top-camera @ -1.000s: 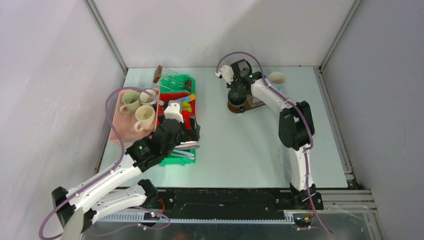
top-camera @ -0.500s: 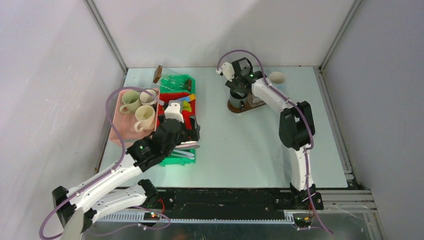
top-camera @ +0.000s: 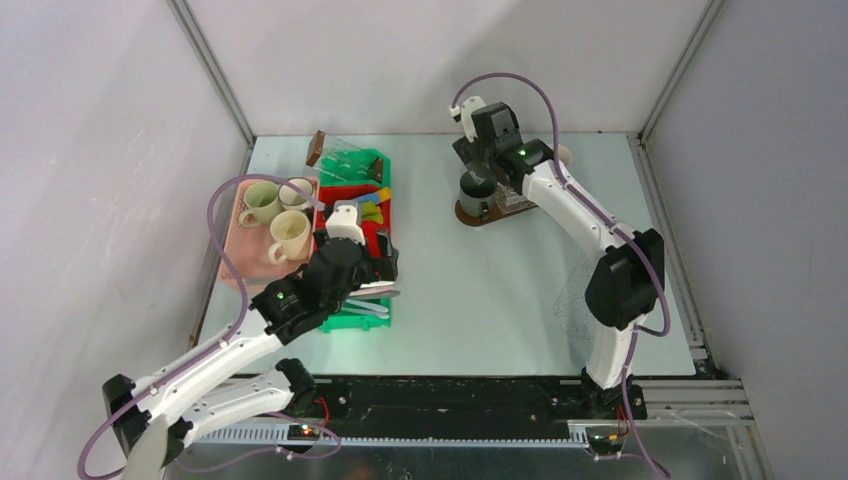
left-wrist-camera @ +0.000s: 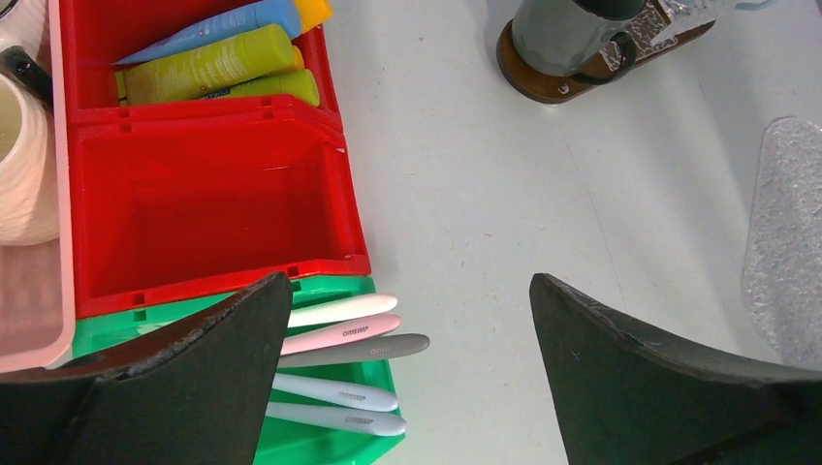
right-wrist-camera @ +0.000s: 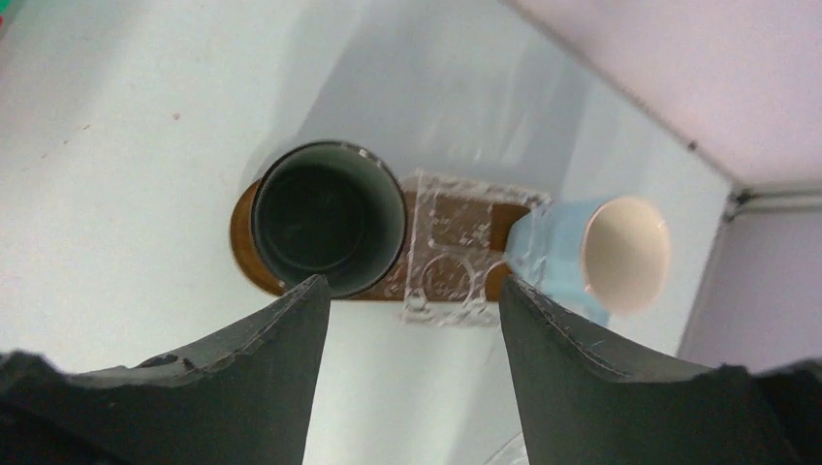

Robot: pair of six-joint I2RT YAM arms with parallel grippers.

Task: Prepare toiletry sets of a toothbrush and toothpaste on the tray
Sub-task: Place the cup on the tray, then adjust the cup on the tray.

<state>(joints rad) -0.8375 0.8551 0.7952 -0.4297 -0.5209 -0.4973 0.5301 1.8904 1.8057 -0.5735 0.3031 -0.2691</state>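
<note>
- Right gripper (right-wrist-camera: 412, 286): jaws apart, nothing between them, hanging over dark mug (right-wrist-camera: 328, 215), upright on brown coaster (right-wrist-camera: 240, 232) at far centre; pale blue mug (right-wrist-camera: 601, 254) just right of it
- Risk: a finger landing on the rim rather than straddling the wall could tip the dark mug off the coaster
- Left gripper (left-wrist-camera: 409, 291): jaws wide apart, empty, above toothbrushes (left-wrist-camera: 339, 334) in green bin (left-wrist-camera: 320, 448); toothpaste tubes (left-wrist-camera: 208, 68) in far red bin (left-wrist-camera: 204, 203)
- Risk: brushes lie packed side by side; a pinch may take two, or slip
- Risk: cream mugs (top-camera: 288, 232) crowd pink tray (top-camera: 240, 272) at left; arm swing could clip them
</note>
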